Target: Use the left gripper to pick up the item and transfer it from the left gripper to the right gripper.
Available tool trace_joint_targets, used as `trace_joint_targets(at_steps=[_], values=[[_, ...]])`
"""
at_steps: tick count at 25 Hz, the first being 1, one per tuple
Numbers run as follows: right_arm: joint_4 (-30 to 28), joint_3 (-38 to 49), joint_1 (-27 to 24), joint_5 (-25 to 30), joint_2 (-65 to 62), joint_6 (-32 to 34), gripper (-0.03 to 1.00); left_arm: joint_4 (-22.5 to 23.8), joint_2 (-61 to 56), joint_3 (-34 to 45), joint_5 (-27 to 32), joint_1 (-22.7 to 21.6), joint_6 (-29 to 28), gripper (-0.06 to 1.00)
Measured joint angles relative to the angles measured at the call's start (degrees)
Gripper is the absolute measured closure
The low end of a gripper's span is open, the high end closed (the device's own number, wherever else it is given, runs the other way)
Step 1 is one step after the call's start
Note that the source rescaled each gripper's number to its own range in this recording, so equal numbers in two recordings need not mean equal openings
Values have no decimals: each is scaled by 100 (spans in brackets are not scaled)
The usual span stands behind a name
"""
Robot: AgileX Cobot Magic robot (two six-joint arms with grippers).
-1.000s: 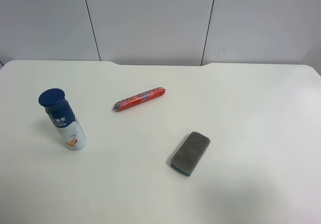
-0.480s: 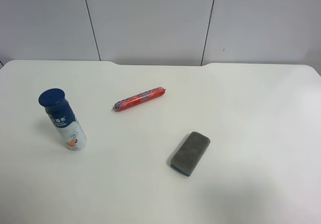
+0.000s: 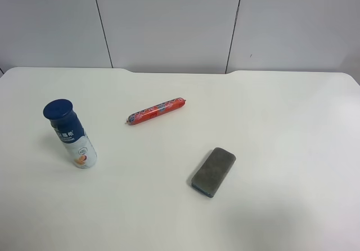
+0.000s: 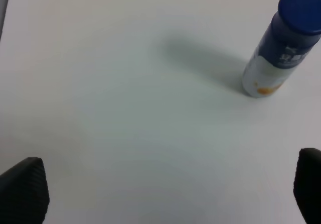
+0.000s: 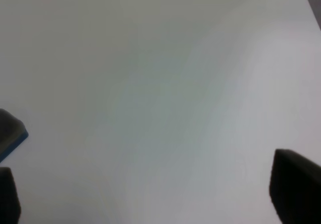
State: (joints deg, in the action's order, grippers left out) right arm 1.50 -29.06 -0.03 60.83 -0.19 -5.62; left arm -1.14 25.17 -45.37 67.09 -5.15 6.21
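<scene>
The item, a small white bottle [image 3: 72,135] with a wide dark-blue cap, stands upright on the white table [image 3: 281,121] at the exterior high view's left. Neither arm shows in that view. In the left wrist view the bottle [image 4: 283,43] stands off to one side, well beyond my left gripper [image 4: 163,191]. Its two black fingertips [image 4: 22,191] sit far apart at the frame's corners, open and empty. My right gripper [image 5: 150,194] is also open with nothing between its fingers, hanging over bare table.
A red sausage stick [image 3: 156,111] lies near the table's middle. A grey eraser block [image 3: 213,171] lies closer to the front; a corner of the eraser [image 5: 11,131] shows beside one right fingertip. Grey wall panels stand behind the table's far edge.
</scene>
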Motion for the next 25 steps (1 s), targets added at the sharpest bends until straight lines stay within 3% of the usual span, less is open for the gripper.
trace_joint_targets(at_steps=[10,25], values=[[0,0,0,0,0,0,-3,452,1521,-932,151,848,-586,-6],[0,0,0,0,0,0,-3,696,3565,-2106,247,2159,-1421,-6]])
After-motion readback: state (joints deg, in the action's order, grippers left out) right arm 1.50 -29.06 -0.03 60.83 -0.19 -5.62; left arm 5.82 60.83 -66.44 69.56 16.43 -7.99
